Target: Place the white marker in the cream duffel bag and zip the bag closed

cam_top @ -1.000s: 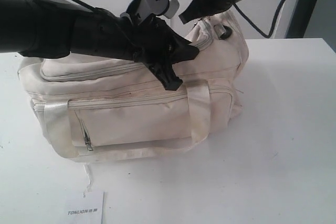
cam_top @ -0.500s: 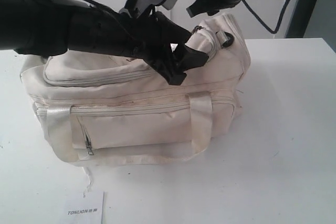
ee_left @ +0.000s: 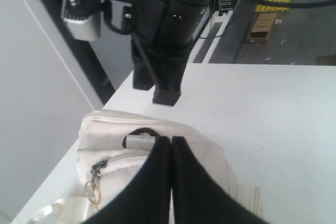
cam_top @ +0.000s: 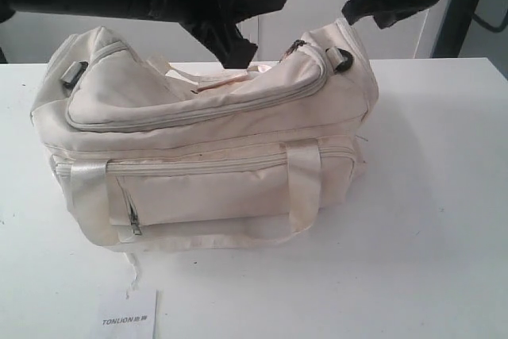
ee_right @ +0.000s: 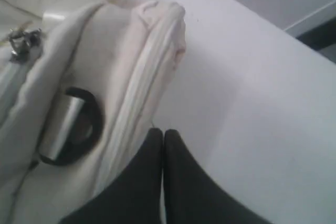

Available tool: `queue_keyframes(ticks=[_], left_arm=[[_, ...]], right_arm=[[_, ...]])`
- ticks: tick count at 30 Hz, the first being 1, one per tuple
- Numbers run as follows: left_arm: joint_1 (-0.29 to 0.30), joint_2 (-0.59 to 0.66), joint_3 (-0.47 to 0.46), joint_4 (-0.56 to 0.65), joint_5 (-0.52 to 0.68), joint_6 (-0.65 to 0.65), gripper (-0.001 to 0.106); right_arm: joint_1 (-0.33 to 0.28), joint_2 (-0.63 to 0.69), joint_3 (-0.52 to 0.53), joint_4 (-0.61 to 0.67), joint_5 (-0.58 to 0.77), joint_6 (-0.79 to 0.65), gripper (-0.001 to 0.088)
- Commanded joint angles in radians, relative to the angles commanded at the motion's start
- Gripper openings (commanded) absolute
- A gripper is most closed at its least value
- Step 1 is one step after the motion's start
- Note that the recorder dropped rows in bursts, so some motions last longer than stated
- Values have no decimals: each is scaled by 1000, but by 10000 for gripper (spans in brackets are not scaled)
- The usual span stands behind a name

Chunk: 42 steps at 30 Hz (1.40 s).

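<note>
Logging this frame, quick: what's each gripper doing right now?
Left gripper: closed, holding nothing.
Right gripper: closed, holding nothing.

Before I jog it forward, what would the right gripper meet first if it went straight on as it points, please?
Most likely the cream duffel bag, at its zipped end edge beside the dark ring; depth is unclear, so the shut right gripper might only graze it.

We see the large soft cream fabric duffel bag (cam_top: pixel 198 136) sitting upright on the white table (cam_top: pixel 429 196), its top flap (cam_top: pixel 190 93) lying down, shiny cream strap handles (cam_top: pixel 303 184) draped over the zipped front pocket (cam_top: pixel 206 196), and dark rings (cam_top: pixel 343 59) at both ends
</note>
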Motion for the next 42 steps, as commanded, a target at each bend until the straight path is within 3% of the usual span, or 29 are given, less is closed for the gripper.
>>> queue_keyframes(ticks=[10, 14, 18, 22, 27, 35, 42], left_arm=[[270, -26, 0, 173, 164, -306, 0], [363, -52, 0, 314, 194, -480, 0], [419, -94, 0, 482, 197, -641, 0], [426, -145, 2, 641, 221, -746, 0], [426, -207, 27, 669, 235, -767, 0], [426, -324, 160, 669, 169, -810, 0], [426, -426, 275, 692, 78, -810, 0]], right_arm=[[-144, -16, 0, 5, 34, 20, 0], [-192, -34, 2, 5, 15, 47, 0], [-221, -73, 2, 5, -19, 65, 0], [-223, -120, 2, 16, -60, 65, 0], [-223, -192, 24, 48, -147, 65, 0], [-223, -391, 269, 115, -427, 60, 0], [-223, -555, 493, 115, -571, 54, 0]])
